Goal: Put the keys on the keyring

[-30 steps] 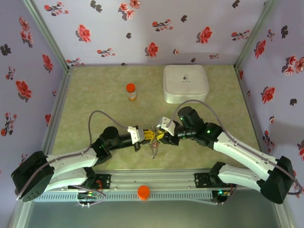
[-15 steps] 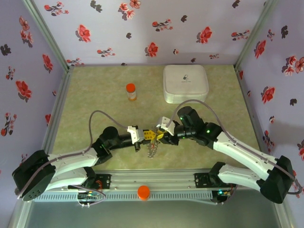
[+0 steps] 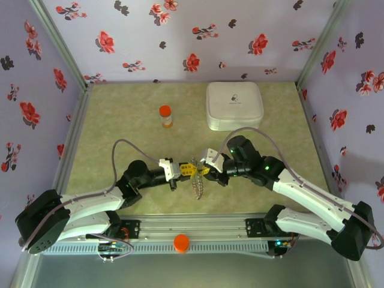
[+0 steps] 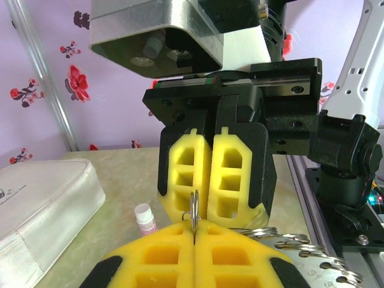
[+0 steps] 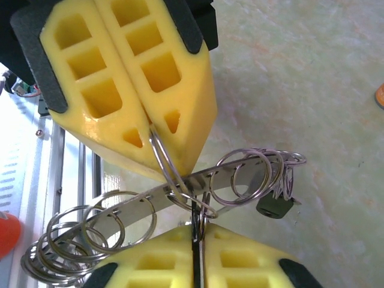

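The keyring hangs between my two grippers above the table's near middle. Up close it is a metal band carrying several split rings. My left gripper is shut on one split ring, which stands upright between its yellow pads. My right gripper faces it tip to tip and is shut on another ring of the same band. One key with a dark head dangles from the rings at the band's far end. Other keys are hidden.
A white rounded-square case lies at the back right and an orange bottle at the back left. A tiny white-capped vial stands on the mat near the grippers. The metal base rail runs along the near edge.
My right gripper has closed on a ring, and its arm has drawn slightly right. The keyring has shifted slightly right between the grippers. The left gripper stays shut.
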You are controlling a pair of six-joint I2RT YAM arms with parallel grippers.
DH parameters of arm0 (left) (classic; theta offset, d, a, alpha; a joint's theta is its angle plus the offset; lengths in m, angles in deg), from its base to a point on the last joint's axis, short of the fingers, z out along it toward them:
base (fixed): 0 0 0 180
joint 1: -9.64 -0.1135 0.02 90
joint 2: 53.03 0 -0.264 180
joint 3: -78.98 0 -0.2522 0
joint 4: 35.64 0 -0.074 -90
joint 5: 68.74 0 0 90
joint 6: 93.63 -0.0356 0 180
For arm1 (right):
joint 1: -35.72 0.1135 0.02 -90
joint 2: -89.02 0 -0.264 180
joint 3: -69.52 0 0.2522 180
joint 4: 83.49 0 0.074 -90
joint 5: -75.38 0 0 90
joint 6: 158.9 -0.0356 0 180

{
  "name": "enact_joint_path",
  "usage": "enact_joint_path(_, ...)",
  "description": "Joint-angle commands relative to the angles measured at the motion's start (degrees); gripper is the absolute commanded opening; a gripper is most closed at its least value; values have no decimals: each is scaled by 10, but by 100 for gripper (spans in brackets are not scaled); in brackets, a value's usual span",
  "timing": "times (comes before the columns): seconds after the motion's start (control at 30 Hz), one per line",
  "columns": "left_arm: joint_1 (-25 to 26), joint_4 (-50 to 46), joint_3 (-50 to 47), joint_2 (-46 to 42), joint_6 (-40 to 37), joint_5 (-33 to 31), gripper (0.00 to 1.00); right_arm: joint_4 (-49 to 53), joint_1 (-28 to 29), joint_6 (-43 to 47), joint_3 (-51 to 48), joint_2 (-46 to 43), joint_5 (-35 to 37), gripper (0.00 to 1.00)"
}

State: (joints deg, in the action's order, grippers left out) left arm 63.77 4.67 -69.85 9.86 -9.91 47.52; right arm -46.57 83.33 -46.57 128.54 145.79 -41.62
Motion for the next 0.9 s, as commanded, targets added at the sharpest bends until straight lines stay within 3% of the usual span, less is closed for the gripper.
enact_joint_path(0.0, 3, 47, 6, -5, 10, 23, 0, 15, 4, 5, 11, 2, 6, 6)
enact_joint_path(0.17, 3, 47, 24, 5, 32, 66, 0, 39, 15, 23, 38, 33, -11, 2)
enact_joint_path(0.4, 3, 44, 29, 8, 20, 67, 0, 65, 23, 45, 58, 58, -1, 0)
enact_joint_path(0.7, 2, -47, 19, -24, -38, -13, 0, 47, 23, 41, 41, -23, 68, 0)
enact_joint_path(0.87, 3, -89, 27, -30, -53, -23, 0, 58, 23, 44, 51, -25, 87, 0)
